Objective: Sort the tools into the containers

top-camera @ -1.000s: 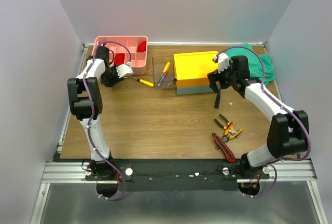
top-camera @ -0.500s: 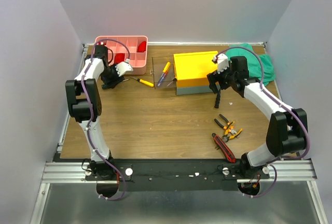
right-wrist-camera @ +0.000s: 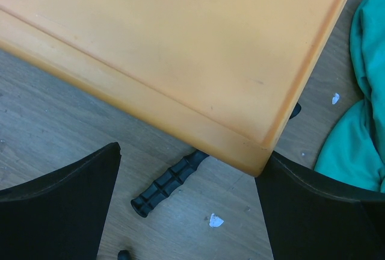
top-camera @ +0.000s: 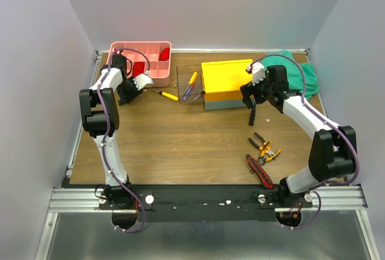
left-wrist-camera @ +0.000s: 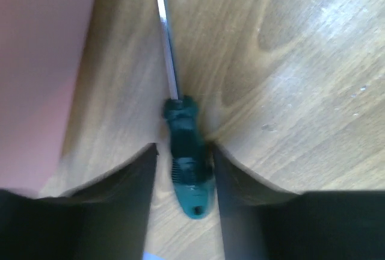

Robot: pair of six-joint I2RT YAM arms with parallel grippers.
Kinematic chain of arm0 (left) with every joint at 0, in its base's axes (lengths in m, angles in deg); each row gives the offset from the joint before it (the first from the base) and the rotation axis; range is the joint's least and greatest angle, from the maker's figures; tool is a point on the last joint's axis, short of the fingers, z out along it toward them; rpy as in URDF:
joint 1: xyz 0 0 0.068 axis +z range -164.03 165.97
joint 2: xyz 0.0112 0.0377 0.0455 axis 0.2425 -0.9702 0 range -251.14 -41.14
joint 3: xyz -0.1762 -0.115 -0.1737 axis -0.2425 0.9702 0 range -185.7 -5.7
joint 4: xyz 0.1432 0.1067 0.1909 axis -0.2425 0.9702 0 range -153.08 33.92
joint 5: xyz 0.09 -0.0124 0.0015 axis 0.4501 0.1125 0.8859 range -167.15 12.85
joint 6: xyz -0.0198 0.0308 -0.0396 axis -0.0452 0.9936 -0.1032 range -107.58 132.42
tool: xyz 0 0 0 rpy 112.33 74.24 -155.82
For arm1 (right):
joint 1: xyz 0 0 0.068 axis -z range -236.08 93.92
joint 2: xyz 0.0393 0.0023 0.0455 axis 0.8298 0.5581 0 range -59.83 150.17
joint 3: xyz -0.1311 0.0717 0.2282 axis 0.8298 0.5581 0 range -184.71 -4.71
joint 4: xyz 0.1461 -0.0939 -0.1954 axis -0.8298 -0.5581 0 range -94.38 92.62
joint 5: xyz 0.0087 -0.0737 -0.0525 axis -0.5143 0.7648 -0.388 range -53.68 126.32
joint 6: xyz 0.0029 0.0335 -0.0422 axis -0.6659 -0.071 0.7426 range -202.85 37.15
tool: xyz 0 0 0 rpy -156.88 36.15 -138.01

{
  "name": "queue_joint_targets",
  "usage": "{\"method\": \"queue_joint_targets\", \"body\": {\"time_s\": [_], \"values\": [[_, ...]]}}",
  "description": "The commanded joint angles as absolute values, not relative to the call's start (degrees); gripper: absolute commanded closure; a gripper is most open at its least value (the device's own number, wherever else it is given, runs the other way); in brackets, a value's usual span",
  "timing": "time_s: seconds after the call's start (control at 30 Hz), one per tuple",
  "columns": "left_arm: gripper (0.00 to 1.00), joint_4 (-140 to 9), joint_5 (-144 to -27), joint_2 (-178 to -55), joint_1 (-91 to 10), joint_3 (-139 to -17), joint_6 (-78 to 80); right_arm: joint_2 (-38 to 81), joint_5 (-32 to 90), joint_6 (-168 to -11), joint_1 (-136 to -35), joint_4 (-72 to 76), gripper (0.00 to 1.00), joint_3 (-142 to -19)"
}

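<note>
**Two hands spread, tools on the bench**

Left wrist view: left hand (left-wrist-camera: 182, 151) spread either side of a dark green-handled screwdriver (left-wrist-camera: 187, 164), which lies on the bench (left-wrist-camera: 301, 61) just beside the pink tray (left-wrist-camera: 36, 61) — overhead, the arm hides this tool.

Right wrist view: right hand (right-wrist-camera: 189, 156) spread wide above the yellow lid (right-wrist-camera: 180, 43) corner. The black hammer (right-wrist-camera: 165, 188) grip lies past that corner, with the green cloth (right-wrist-camera: 361, 91) alongside.

Overhead only: pliers (top-camera: 264, 145) and cutter (top-camera: 260, 173) near the front edge.

Overhead from behind; wrists close, downward
</note>
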State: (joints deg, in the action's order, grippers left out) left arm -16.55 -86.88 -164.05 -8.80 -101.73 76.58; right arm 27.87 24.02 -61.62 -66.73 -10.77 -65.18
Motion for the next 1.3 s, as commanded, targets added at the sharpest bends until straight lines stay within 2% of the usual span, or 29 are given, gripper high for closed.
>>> {"method": "queue_joint_targets", "body": {"time_s": [0.0, 0.03, 0.07, 0.1, 0.2, 0.37, 0.4, 0.5, 0.53, 0.6, 0.7, 0.87, 0.97, 1.17, 1.27], "values": [[0.66, -10.5, -87.6, -165.8, -8.4, -104.4, 76.1, 27.8, 23.5, -60.8, -66.6, -11.1, 0.04, -64.8], [0.71, -8.9, -90.0, -165.6, -8.4, -105.1, 76.2, 27.6, 23.5, -60.8, -66.6, -11.1, 0.04, -64.7], [0.82, -7.1, -91.6, -164.6, -8.4, -105.9, 76.4, 27.4, 23.6, -60.7, -66.7, -11.0, 0.04, -64.5], [0.88, -2.8, -94.0, -164.1, -8.5, -107.8, 76.8, 27.4, 23.7, -60.6, -66.6, -10.9, 0.04, -64.3], [1.0, 6.3, -103.1, -160.9, -10.2, -113.7, 78.2, 27.2, 23.8, -60.4, -66.7, -10.7, 0.04, -63.9], [1.0, 11.1, -118.2, -158.5, -13.9, -125.7, 70.8, 27.4, 23.5, -60.3, -66.7, -10.5, 0.04, -63.6], [1.0, 7.0, -122.5, -158.5, -16.0, -128.6, 61.3, 27.6, 23.4, -60.3, -66.7, -10.3, 0.04, -63.6], [1.0, -7.3, -126.1, -157.9, -19.3, -128.6, 47.2, 28.3, 23.1, -60.2, -66.6, -10.3, 0.04, -64.3], [1.0, -12.0, -126.1, -157.5, -19.9, -127.4, 37.0, 28.2, 23.1, -60.2, -66.7, -10.4, 0.04, -64.5], [1.0, -22.7, -126.0, -156.6, -21.3, -123.7, 29.9, 28.4, 23.4, -60.0, -66.7, -10.5, 0.04, -65.1], [1.0, -29.7, -123.4, -157.3, -23.8, -121.7, 20.2, 28.2, 23.5, -59.7, -66.7, -10.6, 0.04, -65.1], [1.0, -33.5, -120.0, -161.7, -25.4, -121.6, 5.6, 26.7, 23.4, -59.6, -66.7, -10.2, 0.04, -63.6], [1.0, -30.1, -116.7, -163.7, -25.5, -123.0, 2.8, 25.9, 23.4, -59.6, -66.7, -10.2, 0.04, -62.5], [0.96, -25.5, -120.1, -162.1, -26.3, -120.1, 5.6, 25.3, 23.1, -59.4, -66.6, -9.9, 0.04, -61.1], [0.91, -22.1, -120.5, -161.6, -26.8, -119.7, 8.1, 25.7, 22.9, -59.4, -66.7, -9.7, 0.04, -61.2]]}}
